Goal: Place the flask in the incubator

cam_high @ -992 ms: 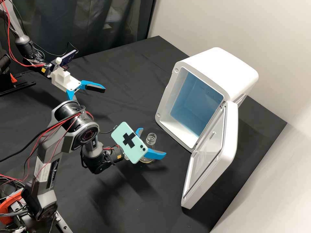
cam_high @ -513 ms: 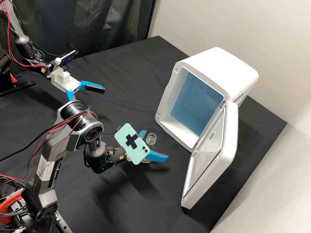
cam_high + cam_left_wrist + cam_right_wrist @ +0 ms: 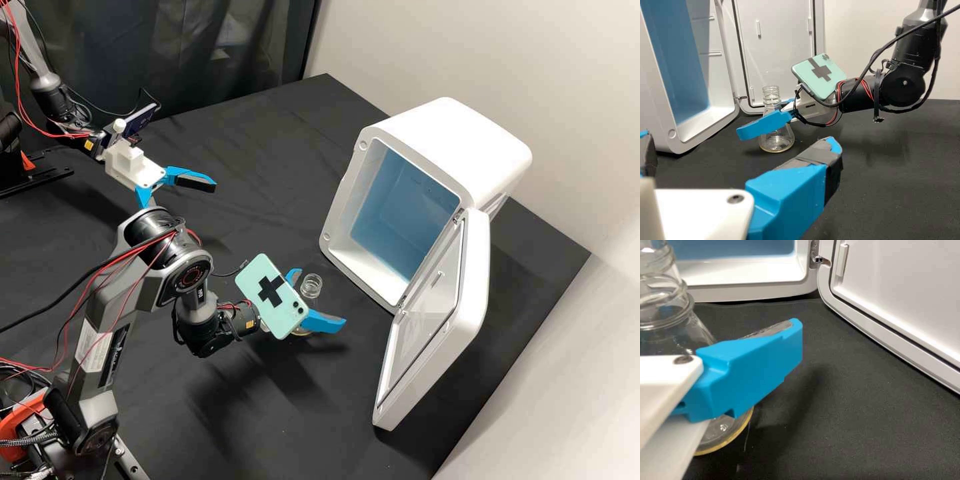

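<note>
A clear glass flask [image 3: 311,287] stands upright on the black bench [image 3: 280,153], in front of the open white incubator [image 3: 460,143]. My right gripper [image 3: 309,300], under a mint phone [image 3: 270,295], is open with one blue finger on each side of the flask. In the right wrist view one finger [image 3: 747,371] lies close along the flask [image 3: 664,320], whose base holds a yellowish trace. My left gripper [image 3: 175,183] hangs open and empty above the bench, well left of the flask. The left wrist view shows the flask [image 3: 775,135] beside the incubator [image 3: 685,75].
The incubator's door [image 3: 437,313] hangs open toward the front right, and its blue inside [image 3: 393,213] faces the flask. Dark curtains [image 3: 167,47] hang behind the bench. Red cables [image 3: 80,293] run along the near arm. Bare bench lies between the two grippers.
The right arm sank a little and pushed its gripper slightly forward around the flask, then held still. The left arm and the flask kept their places.
</note>
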Controlling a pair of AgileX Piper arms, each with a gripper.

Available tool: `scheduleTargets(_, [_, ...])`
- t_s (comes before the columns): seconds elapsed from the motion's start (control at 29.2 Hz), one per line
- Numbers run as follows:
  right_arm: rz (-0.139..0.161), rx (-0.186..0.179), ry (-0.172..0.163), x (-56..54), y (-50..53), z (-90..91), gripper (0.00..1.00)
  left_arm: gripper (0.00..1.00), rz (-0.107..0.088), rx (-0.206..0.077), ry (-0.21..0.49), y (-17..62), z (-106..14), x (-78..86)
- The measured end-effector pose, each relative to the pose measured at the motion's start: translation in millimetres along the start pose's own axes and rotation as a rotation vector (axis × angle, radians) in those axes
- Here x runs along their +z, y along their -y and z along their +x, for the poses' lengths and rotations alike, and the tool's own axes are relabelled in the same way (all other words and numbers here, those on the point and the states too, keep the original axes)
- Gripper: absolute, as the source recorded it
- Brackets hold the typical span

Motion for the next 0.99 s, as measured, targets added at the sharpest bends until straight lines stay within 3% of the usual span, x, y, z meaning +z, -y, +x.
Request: scheduleTargets(0.99, [-0.003,-0.006,-0.007,-1.9,1.9,-0.2,0.0,1.0,0.0,0.0,0.0,0.0,0.0,0.0])
